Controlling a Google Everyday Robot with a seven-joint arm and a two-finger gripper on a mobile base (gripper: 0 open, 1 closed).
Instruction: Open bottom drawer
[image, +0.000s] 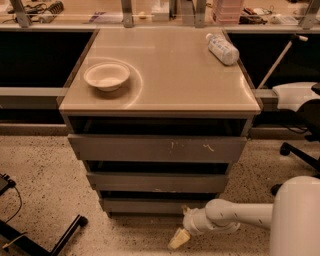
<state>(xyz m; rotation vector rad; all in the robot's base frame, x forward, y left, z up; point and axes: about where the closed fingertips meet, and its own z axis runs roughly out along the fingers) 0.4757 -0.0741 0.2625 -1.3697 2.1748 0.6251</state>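
Note:
The bottom drawer (145, 205) is the lowest and narrowest grey front of the three-drawer cabinet, plain and handleless, with a dark gap above it. My gripper (178, 239) hangs at the end of the white arm near the floor, just below and in front of that drawer's right half, pointing down and to the left. It holds nothing that I can see.
A white bowl (106, 76) and a lying plastic bottle (222, 48) rest on the cabinet top (165, 75). An office chair base (300, 150) stands at the right. Black stand legs (45, 240) lie on the speckled floor at the lower left.

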